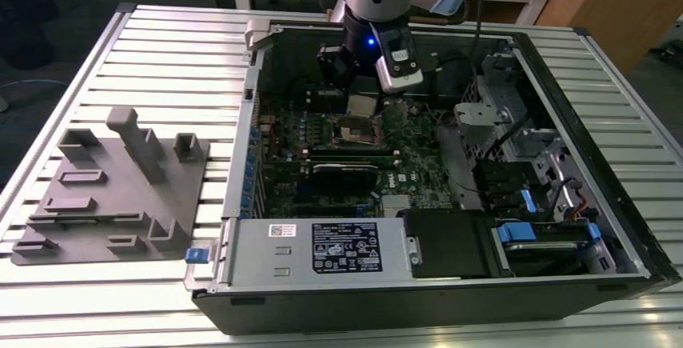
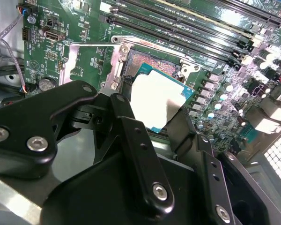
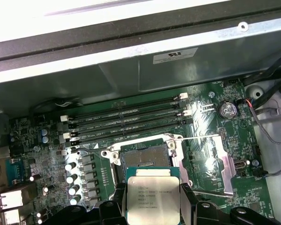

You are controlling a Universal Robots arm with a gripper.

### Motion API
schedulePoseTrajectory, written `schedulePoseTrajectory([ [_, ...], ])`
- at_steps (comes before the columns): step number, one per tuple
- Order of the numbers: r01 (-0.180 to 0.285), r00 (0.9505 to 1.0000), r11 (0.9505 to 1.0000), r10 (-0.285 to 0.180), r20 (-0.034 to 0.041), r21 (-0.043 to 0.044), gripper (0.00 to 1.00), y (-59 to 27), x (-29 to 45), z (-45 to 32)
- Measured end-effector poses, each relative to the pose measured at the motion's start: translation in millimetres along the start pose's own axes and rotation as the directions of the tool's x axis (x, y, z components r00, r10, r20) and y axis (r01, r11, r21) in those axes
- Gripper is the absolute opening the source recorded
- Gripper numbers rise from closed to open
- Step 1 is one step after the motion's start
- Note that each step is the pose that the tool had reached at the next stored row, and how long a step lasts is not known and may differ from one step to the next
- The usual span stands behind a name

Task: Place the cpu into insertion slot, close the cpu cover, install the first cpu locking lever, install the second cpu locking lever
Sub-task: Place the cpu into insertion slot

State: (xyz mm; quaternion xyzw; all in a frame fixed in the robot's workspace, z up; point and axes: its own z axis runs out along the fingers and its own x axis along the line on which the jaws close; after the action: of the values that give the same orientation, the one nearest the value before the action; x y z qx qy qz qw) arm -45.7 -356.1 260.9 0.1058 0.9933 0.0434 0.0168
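The gripper [image 1: 363, 98] hangs inside the open computer case [image 1: 320, 316], which lies flat on the bench [image 1: 160, 52]. Its fingers [image 3: 113, 207] pinch the cpu [image 3: 152, 194] by two opposite edges, probably to leave the underside free to meet the contacts. The cpu hovers just short of the insertion slot [image 3: 143, 157], near the case's far wall, not yet seated. The cpu cover [image 3: 225, 164] looks swung open beside the slot, leaving it clear. The chip lies flat, metal top up, its edges roughly square with the slot's rim. It is nearly square, so no clear long axis shows.
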Motion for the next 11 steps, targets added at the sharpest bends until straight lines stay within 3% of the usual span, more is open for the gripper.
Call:
schedulePoseTrajectory([
  [7,-0.007,1.0000,1.0000,0.007,0.0007,0.0002,0.54,0.0,0.0,0.0],
  [11,-0.045,0.9990,0.9990,0.045,0.0041,0.0010,0.54,0.0,0.0,0.1],
])
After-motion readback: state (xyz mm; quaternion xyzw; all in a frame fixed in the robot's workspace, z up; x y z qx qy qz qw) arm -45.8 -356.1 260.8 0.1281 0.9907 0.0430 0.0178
